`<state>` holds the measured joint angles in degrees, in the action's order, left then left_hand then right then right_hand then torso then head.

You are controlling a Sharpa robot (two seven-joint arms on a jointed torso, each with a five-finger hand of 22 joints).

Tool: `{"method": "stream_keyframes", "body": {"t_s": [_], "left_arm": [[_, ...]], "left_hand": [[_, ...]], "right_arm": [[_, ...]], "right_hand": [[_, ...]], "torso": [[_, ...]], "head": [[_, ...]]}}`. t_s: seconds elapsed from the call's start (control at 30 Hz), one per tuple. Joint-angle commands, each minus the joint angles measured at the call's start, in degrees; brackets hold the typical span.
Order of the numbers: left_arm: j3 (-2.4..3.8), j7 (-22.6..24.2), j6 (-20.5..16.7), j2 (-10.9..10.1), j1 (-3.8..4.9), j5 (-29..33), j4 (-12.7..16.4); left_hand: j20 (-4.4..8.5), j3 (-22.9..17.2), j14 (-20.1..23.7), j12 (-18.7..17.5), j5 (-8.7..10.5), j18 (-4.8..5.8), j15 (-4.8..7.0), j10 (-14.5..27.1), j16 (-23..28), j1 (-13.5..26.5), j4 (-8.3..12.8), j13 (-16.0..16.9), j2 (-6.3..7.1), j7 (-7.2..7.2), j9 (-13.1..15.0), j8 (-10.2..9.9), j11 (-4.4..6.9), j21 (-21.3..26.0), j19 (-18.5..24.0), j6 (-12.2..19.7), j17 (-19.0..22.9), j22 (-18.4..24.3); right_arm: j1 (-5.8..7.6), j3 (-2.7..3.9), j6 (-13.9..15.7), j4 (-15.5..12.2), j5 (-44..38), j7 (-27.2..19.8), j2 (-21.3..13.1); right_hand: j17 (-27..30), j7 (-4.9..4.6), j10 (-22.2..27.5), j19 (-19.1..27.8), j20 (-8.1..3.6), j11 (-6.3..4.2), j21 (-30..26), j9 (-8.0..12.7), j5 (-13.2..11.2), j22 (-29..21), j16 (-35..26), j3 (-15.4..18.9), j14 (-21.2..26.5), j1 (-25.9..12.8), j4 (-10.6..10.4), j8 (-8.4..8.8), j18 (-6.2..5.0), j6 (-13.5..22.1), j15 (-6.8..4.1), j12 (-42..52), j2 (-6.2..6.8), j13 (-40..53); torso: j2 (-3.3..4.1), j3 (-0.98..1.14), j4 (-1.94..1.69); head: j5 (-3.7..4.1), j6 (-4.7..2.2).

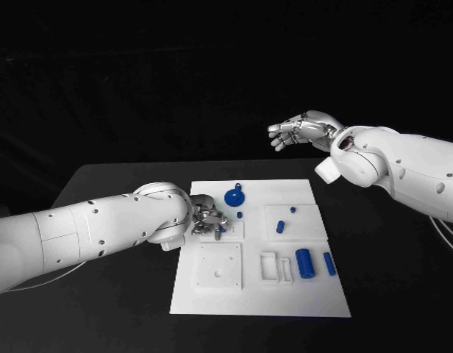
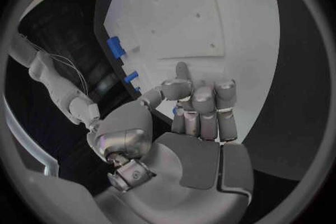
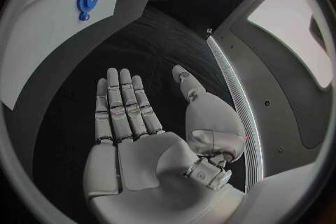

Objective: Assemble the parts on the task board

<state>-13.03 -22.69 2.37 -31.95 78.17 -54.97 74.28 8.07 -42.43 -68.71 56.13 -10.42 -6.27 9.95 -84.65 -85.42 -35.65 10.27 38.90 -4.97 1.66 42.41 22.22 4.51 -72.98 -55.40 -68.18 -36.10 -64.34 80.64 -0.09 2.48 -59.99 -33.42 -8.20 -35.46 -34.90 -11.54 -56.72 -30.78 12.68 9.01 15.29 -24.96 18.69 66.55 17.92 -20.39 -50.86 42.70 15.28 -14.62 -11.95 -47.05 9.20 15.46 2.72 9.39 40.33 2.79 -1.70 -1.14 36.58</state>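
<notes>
Task board (image 1: 322,294): white plate lying flat on the black table (image 1: 110,309), taken as the landmark.

Left hand (image 1: 207,219): low over the board's left side, fingers curled in close together. In the left wrist view a sliver of blue shows by the fingers (image 2: 203,106); whether a part is held cannot be told.

Right hand (image 1: 301,131): raised well beyond the board's far edge, off to its right, fingers apart and loosely bent, holding nothing.

Parts on the board:
- round blue disc (image 1: 235,197), near the far edge, just beside the left hand;
- blue cylinder (image 1: 305,264) and slimmer blue bar (image 1: 329,264), side by side toward the right edge;
- small blue peg (image 1: 279,226), mid-board.

Square white recessed block (image 1: 218,269): near-left part of the board.
</notes>
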Motion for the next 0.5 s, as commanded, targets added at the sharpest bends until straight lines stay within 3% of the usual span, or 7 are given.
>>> {"method": "stream_keyframes", "body": {"t_s": [0.03,0.07,0.2,0.43,0.5], "left_arm": [[-0.39,-1.6,1.7,0.0,-0.44,0.3,-0.5],[-0.38,-1.7,1.6,0.0,-0.44,0.3,-0.6],[-0.38,-1.8,1.0,-0.2,-0.44,0.3,-0.8],[-0.32,-1.6,0.1,-0.3,-0.44,0.3,-0.8],[-0.27,-1.6,-0.1,-0.4,-0.44,0.3,-0.8]], "left_hand": [[7.37,0.3,-3.2,0.3,4.14,-0.52,3.77,3.8,0.0,0.8,-0.9,-0.3,2.06,-3.15,-0.1,0.3,3.33,0.2,0.0,-2.8,0.2,-0.1],[7.36,0.4,-3.2,0.3,4.31,-0.51,3.77,3.8,0.0,0.9,-0.9,-0.3,2.24,-3.12,-0.1,0.3,3.34,0.2,0.0,-2.8,0.2,-0.1],[7.28,4.7,-2.9,0.1,7.33,-0.45,3.63,4.0,0.2,3.6,-0.9,-0.7,6.56,-2.95,-0.1,0.2,3.16,0.2,0.3,-2.2,0.4,-0.1],[7.44,7.2,-2.6,-0.2,7.62,-0.80,3.65,4.1,0.4,4.3,-0.8,-1.2,11.17,-2.92,0.1,0.2,3.12,0.5,0.6,-1.6,0.7,-0.1],[7.46,8.3,-2.5,-0.2,7.61,-0.88,3.61,4.1,0.4,4.7,-0.7,-1.3,11.51,-2.87,0.2,0.1,3.08,0.5,0.8,-1.4,0.8,-0.1]], "right_arm": [[-0.03,0.00,-0.8,0.0,0.2,-0.2,0.0],[-0.03,0.00,-0.8,0.0,0.2,-0.2,0.0],[-0.03,-0.02,-0.8,0.0,0.2,-0.2,0.0],[-0.06,-0.04,-0.8,0.1,0.2,-0.2,-0.1],[-0.07,-0.04,-0.8,0.1,0.2,-0.1,-0.1]], "right_hand": [[-0.1,-0.09,-0.5,0.4,0.16,-0.10,-0.2,0.1,0.4,0.1,-0.4,-0.1,0.5,-0.3,-0.3,-0.28,0.45,0.5,-0.04,-0.2,-0.23,-0.1],[-0.1,-0.09,-0.5,0.4,0.16,-0.10,-0.2,0.1,0.4,0.1,-0.4,-0.1,0.5,-0.3,-0.3,-0.28,0.45,0.5,-0.04,-0.2,-0.23,-0.1],[-0.1,-0.09,-0.4,0.5,0.17,-0.09,-0.2,0.1,0.4,0.1,-0.4,0.0,0.6,-0.2,-0.2,-0.27,0.44,0.5,-0.03,-0.2,-0.16,-0.1],[-0.1,-0.10,-0.4,0.5,0.18,-0.08,-0.3,0.1,0.3,0.1,-0.4,0.0,0.6,-0.2,-0.2,-0.27,0.44,0.6,-0.02,-0.2,-0.10,-0.2],[-0.1,-0.10,-0.4,0.5,0.18,-0.08,-0.3,0.1,0.3,0.1,-0.4,0.0,0.6,-0.2,-0.2,-0.27,0.44,0.6,-0.02,-0.2,-0.10,-0.2]], "torso": [[-0.04,-0.02,-0.08],[-0.06,-0.04,-0.10],[-0.05,-0.07,-0.13],[-0.03,-0.15,-0.12],[-0.02,-0.16,-0.13]], "head": [[0.07,-0.01],[0.08,-0.03],[0.14,-0.08],[0.22,-0.10],[0.19,-0.12]]}}
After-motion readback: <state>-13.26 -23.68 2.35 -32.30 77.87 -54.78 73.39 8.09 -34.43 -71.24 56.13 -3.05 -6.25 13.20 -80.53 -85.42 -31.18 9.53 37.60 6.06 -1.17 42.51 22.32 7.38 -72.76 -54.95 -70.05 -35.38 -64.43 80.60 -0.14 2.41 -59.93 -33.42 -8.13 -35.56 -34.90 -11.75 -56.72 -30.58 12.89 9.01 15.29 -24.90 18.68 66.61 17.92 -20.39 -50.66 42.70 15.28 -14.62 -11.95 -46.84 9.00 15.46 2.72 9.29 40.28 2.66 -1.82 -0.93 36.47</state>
